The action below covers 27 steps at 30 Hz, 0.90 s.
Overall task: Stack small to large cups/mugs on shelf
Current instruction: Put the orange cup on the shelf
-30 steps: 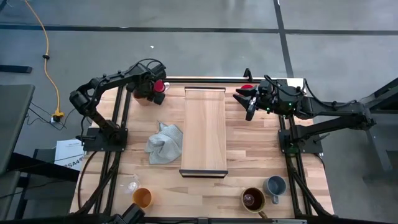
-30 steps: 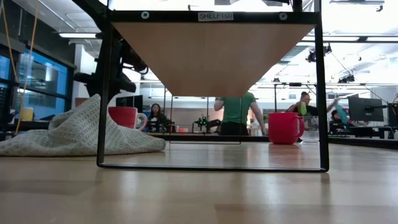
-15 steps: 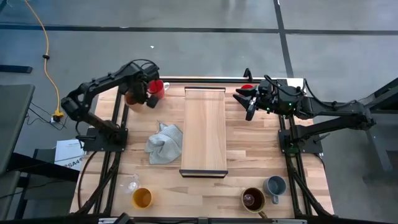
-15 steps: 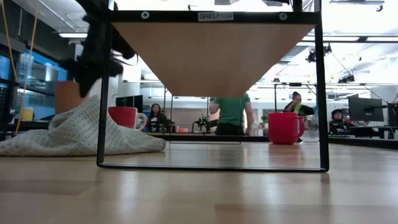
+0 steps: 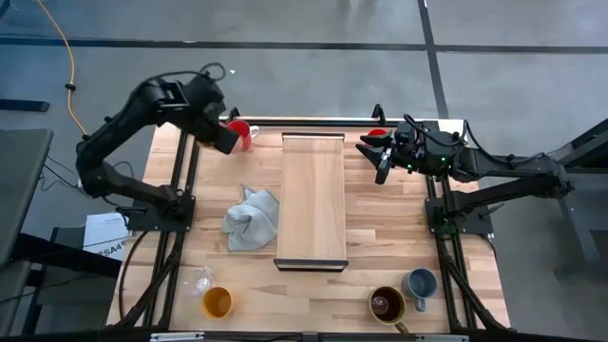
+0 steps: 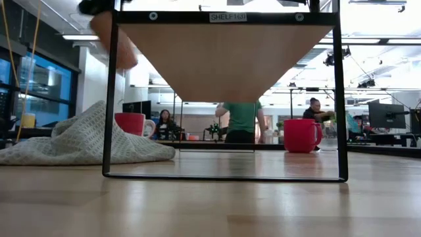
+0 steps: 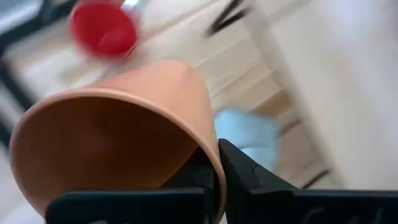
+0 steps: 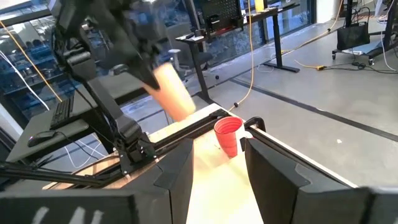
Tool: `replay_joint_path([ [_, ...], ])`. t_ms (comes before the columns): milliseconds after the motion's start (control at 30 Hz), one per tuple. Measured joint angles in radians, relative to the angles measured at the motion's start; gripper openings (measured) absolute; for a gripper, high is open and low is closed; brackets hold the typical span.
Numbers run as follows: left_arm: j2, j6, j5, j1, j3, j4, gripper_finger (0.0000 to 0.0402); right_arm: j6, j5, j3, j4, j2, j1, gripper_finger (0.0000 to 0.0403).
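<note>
My left gripper (image 5: pixel 220 139) is raised high over the table's far left corner, shut on a peach cup (image 7: pixel 112 143). The cup also shows in the low view (image 6: pixel 112 39) and the right wrist view (image 8: pixel 171 90). A red mug (image 5: pixel 241 133) stands on the table beside it. My right gripper (image 5: pixel 380 157) is open and empty at the far right, with a second red mug (image 8: pixel 229 134) just beyond its fingers. The light-wood shelf (image 5: pixel 312 199) stands mid-table on its dark frame. My left gripper holds the peach cup by its rim (image 7: pixel 208 155), one finger inside the cup and one finger (image 7: pixel 245 177) outside the wall. The cup is lifted clear of the table and hangs tilted below the gripper, well above the height of the shelf board.
A grey cloth (image 5: pixel 251 218) lies left of the shelf. An orange cup (image 5: pixel 218 302) and a clear glass (image 5: pixel 199 281) stand near left. A brown mug (image 5: pixel 387 304) and a blue-grey mug (image 5: pixel 420 283) stand near right. People show in the room beyond the table.
My left gripper has risen from the table beside the far-left red mug, taking the peach cup with it. The cup has gone from table level to well above the shelf top and has tipped over at a slant. My right arm has kept still.
</note>
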Motion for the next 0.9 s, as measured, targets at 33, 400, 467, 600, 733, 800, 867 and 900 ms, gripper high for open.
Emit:
replay_joint_path([
  [33,0.024,0.0,-0.004,-0.027,0.059,0.0,0.0001,0.0,0.0,0.0,0.0,0.0,0.0,0.0138],
  [400,0.449,0.172,-0.043,-0.244,0.62,-0.017,0.0,0.003,0.0,0.0,0.0,0.0,0.0,0.0138],
  [467,0.492,0.194,-0.043,-0.258,0.623,-0.008,0.0,0.003,0.0,0.0,0.0,0.0,0.0,0.0138],
  [600,0.549,0.214,-0.096,-0.268,0.575,-0.018,0.0,0.002,0.0,0.0,0.0,0.0,0.0,0.0138],
  [733,0.565,0.218,-0.144,-0.268,0.557,-0.004,0.0,0.012,0.0,0.0,0.0,0.0,0.0,0.0138],
  [800,0.567,0.225,-0.151,-0.267,0.545,-0.024,0.0,0.026,0.0,0.0,0.0,0.0,0.0,0.0138],
  [867,0.577,0.226,-0.132,-0.268,0.536,-0.02,0.0,0.026,0.0,0.0,0.0,0.0,0.0,0.0138],
  [900,0.581,0.231,-0.107,-0.268,0.534,-0.021,0.0,0.026,0.0,0.0,0.0,0.0,0.0,0.0138],
])
